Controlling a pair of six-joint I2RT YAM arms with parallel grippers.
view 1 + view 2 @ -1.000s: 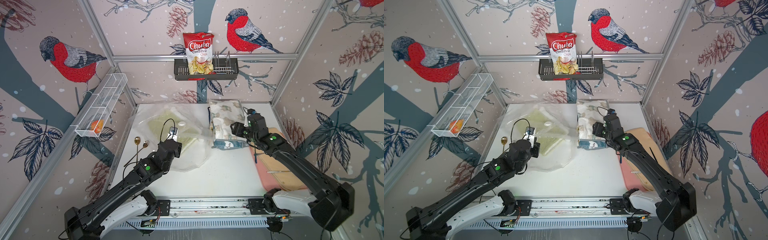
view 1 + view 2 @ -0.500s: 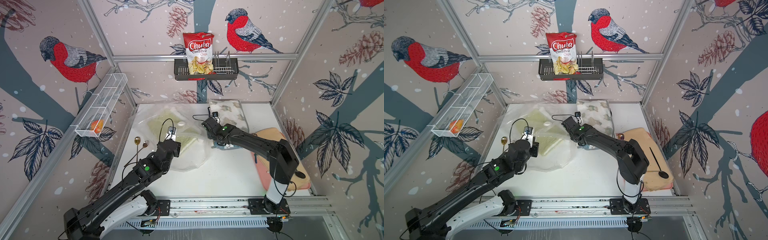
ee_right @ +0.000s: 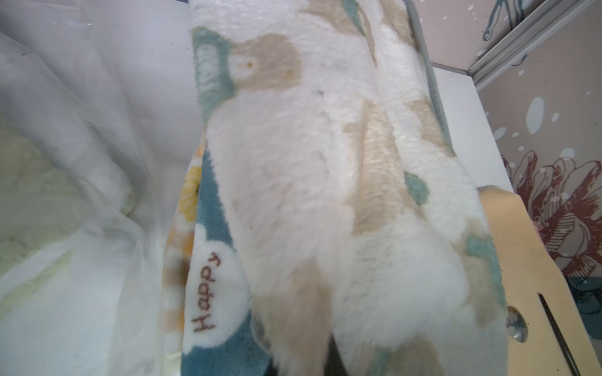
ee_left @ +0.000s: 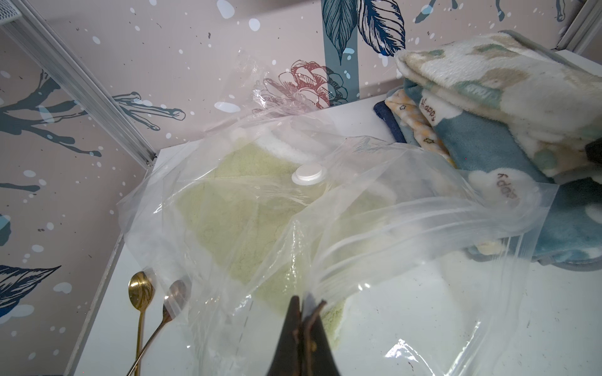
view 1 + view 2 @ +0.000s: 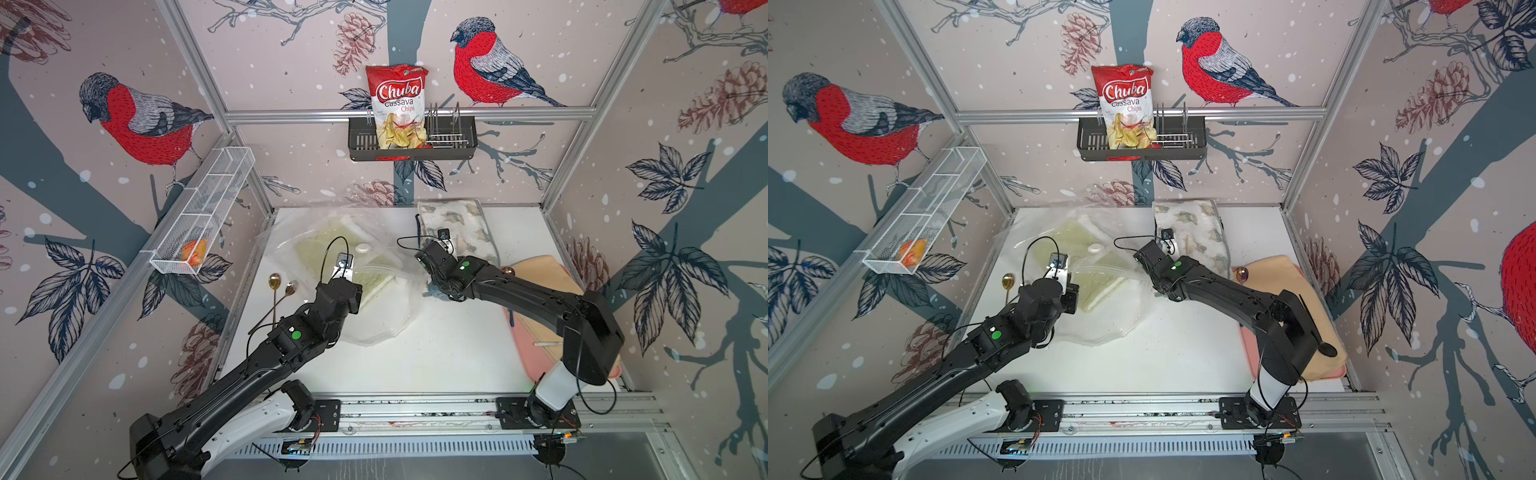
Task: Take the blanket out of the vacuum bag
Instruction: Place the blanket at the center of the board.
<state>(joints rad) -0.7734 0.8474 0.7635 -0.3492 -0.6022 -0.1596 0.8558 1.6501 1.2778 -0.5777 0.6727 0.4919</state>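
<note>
Where the vacuum bag point(image 5: 386, 320) point(image 4: 407, 195) lies: on the left half of the white bench point(image 5: 436, 353), crumpled, with its round white cap point(image 5: 362, 248) point(image 5: 1095, 248) point(image 4: 308, 174) facing up.
Green blanket point(image 5: 328, 249) point(image 5: 1071, 237) point(image 4: 234, 208): folded, inside the bag, under the cap.
Left tool point(image 4: 304, 306): pressed together on a fold of the bag's clear plastic at its near edge.
Right tool point(image 5: 442, 291): pressed together, low at the near end of the patterned blankets and just beside the bag's mouth. Fleece drapes over its tips in the right wrist view, so it most likely pinches the fleece.
Patterned blankets point(image 5: 461, 224) point(image 4: 488, 81) point(image 3: 309, 162): a folded stack at the back of the bench, right of the bag and outside it. White-and-tan fleece is on top, and a blue layer reading "Happy" is below.
Spoons point(image 5: 274, 281) point(image 4: 140, 289): two, side by side at the bench's left edge. The bag's plastic lies over the bowl of one.
Wooden board point(image 5: 540, 270) point(image 3: 508, 244): at the right edge of the bench, partly under the right arm.
</note>
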